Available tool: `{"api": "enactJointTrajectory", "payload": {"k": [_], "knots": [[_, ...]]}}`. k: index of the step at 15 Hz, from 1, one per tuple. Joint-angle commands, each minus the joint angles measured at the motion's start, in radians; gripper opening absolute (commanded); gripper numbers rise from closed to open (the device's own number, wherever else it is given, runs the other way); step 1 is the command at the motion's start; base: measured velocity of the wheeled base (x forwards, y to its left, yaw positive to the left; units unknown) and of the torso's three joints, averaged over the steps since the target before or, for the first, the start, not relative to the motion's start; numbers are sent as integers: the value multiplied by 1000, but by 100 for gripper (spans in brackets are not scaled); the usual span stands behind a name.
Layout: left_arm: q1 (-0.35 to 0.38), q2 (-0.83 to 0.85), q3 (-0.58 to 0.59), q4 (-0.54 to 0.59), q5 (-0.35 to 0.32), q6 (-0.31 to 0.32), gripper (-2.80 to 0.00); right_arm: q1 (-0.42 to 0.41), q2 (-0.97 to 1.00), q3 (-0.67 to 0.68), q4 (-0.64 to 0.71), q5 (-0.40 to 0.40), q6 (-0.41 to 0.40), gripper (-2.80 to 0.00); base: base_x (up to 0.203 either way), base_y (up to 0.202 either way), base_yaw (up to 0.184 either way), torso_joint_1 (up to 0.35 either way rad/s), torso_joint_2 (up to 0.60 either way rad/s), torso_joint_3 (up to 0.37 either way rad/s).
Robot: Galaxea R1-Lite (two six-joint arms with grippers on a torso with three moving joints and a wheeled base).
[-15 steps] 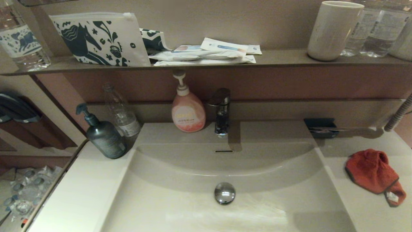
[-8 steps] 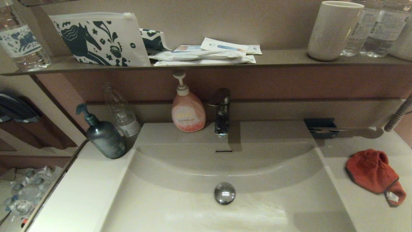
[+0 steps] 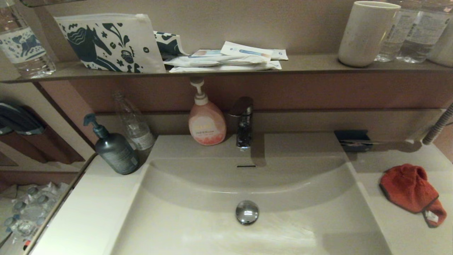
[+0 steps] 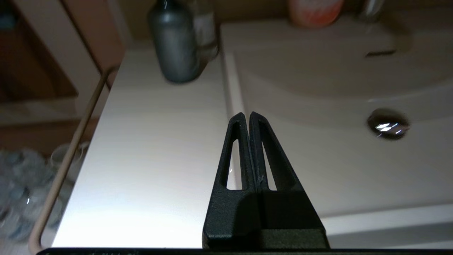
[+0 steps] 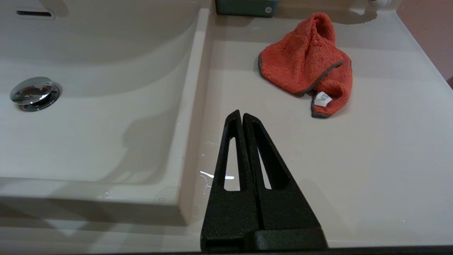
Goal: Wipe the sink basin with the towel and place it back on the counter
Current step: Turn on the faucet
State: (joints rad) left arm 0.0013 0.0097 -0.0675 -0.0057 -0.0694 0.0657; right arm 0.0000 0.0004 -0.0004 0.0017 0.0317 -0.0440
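Towel (image 5: 304,67) crumpled on counter (image 5: 371,170) to right of sink basin (image 3: 198,230), well clear of the rim, white tag facing the near edge. Not yet picked up.

Right gripper (image 5: 242,115) above counter near basin's right rim, short of towel, fingers pressed together, holding nothing. Left gripper (image 4: 246,114) likewise closed and empty, over left counter beside the basin; moving.

Step in hand, by judgement: reach out with left arm. To do well: spread fingers before descent, aim at the raised fold in the bunched middle rather than the thin tagged corner, pinch enough cloth to stay bunched during wiping.

Basin empty apart from drain plug (image 3: 247,211); faint wet streaks on floor. Cup (image 3: 366,33) on shelf (image 3: 308,65): contents not visible. Soap bottles (image 3: 207,124) behind basin.
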Motion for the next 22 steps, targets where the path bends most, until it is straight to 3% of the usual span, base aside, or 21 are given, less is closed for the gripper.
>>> {"api": "enactJointTrajectory", "payload": {"k": [1,4,7,11,14,17,22], "knots": [[0,75,-96,13,-25,0,-280,0,0,-1,0,1,0,-280,0,0,0,0,0,0],[0,228,-223,15,-75,-1,-280,0,0,0,0,1,0,-280,0,0,0,0,0,0],[2,402,-321,-8,-180,-1,-280,0,0,0,0,1,0,-280,0,0,0,0,0,0],[-2,652,-352,-199,-272,-2,-280,0,0,0,0,1,0,-280,0,0,0,0,0,0],[-70,822,-350,-349,-287,-11,-280,0,0,0,0,1,-1,-280,0,0,0,0,0,0],[-194,971,-330,-514,-238,-32,-280,0,0,-1,0,1,-1,-280,0,0,0,0,0,0],[-528,1226,-331,-804,10,-101,-280,0,0,0,0,1,0,-280,0,0,0,0,0,0]]}}
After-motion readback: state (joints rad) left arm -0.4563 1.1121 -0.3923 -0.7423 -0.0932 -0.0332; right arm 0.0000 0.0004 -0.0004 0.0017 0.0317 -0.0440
